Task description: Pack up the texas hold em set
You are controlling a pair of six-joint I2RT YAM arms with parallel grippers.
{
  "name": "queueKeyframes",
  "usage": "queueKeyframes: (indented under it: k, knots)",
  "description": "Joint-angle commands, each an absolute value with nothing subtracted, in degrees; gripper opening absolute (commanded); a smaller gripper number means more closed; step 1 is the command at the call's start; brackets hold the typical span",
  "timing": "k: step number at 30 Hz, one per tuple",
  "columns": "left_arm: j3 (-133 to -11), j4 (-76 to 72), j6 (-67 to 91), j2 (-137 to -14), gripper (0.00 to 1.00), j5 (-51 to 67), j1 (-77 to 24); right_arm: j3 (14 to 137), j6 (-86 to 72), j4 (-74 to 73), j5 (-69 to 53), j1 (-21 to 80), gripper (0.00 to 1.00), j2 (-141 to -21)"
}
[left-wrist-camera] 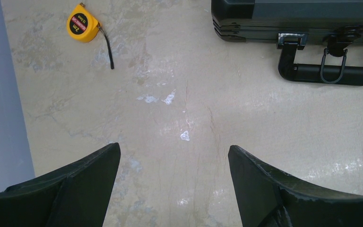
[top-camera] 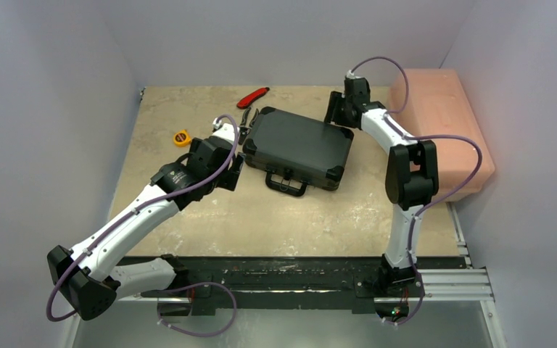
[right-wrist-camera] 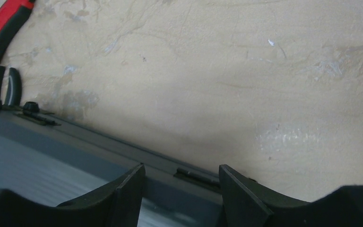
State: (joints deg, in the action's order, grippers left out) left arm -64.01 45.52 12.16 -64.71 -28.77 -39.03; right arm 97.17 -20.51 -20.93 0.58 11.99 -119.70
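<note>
A: What does the overhead view show?

B: A black briefcase (top-camera: 301,148) lies flat mid-table, lid down, its handle (top-camera: 286,183) toward the arms. No chips, cards or dice show outside it. The left claw (top-camera: 233,172) hovers at the case's left end. The right claw (top-camera: 332,116) sits at its far right corner. Black-handled pliers (top-camera: 254,96) lie behind the case, a yellow tape measure (top-camera: 181,138) to its left, and a pink box (top-camera: 442,123) to its right.

A: And the left wrist view?

B: The left claw (left-wrist-camera: 174,150) is spread wide and empty over bare table (left-wrist-camera: 184,104), near the case's handle side.

A: The right wrist view?

B: The right claw (right-wrist-camera: 180,169) is partly open and holds nothing. Its fingers straddle the case's rear edge above a hinge (right-wrist-camera: 196,176).

A: Which step is this?

B: Likely the finish, since the case looks closed. I cannot tell whether its front latch (left-wrist-camera: 293,39) is fastened. The next move probably calls for pressing the lid down and snapping the latches from the handle side.
</note>
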Motion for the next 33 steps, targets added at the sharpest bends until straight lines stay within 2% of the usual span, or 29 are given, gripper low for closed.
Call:
queueKeyframes:
  k: [1,7,12,21,33]
  knots:
    - [-64.2,44.9,11.0,-64.0,0.84,-29.7,-38.8,90.6,-20.4,-28.6,-6.3,13.6,0.63,-115.5]
    - [-64.1,44.7,11.9,-63.4,0.84,-29.7,-38.8,83.7,-21.9,-27.1,-8.4,14.9,0.62,-109.6]
    - [-63.5,43.4,12.9,-61.6,0.86,-30.0,-38.8,82.3,-21.5,-26.8,-4.7,15.3,0.62,-107.6]
    - [-62.4,42.5,13.0,-60.0,1.0,-31.7,-38.8,88.0,-20.6,-29.0,-1.0,15.3,0.62,-110.4]
    - [-63.2,43.2,12.2,-62.2,0.99,-31.7,-38.8,71.2,-23.6,-23.0,-10.6,16.9,0.61,-102.2]
